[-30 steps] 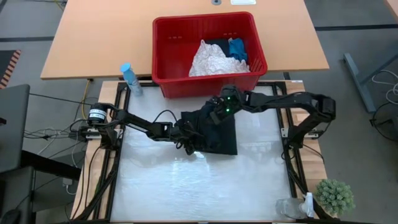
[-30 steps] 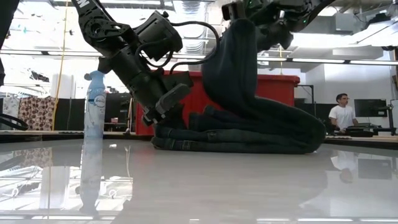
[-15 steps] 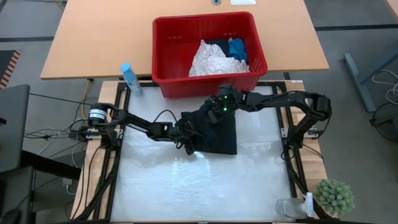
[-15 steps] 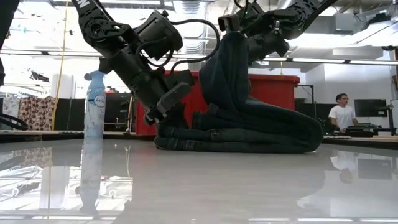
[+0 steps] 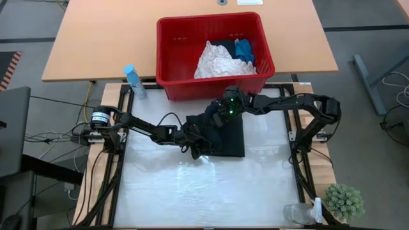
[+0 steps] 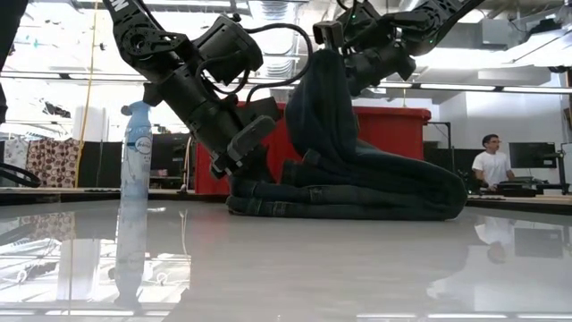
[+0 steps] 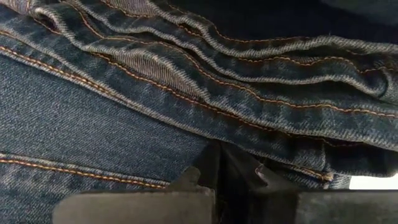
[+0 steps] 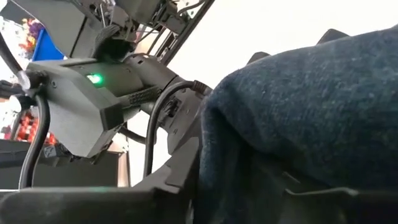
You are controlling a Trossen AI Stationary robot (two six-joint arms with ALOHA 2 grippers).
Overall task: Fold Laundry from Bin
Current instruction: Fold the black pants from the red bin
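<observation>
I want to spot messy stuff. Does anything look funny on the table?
Yes. The dark jeans aren't flat: one end stands up in a hump, draped over the right gripper, while the left gripper pins the folded layers down.

Black garment (image 5: 220,45) mostly hidden in bin (image 5: 167,64)

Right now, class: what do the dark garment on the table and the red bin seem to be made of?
The dark garment: denim, seemingly, a woven twill with orange-tan stitched seams. The red bin: likely moulded plastic, with smooth, slightly glossy walls and a rim.
</observation>
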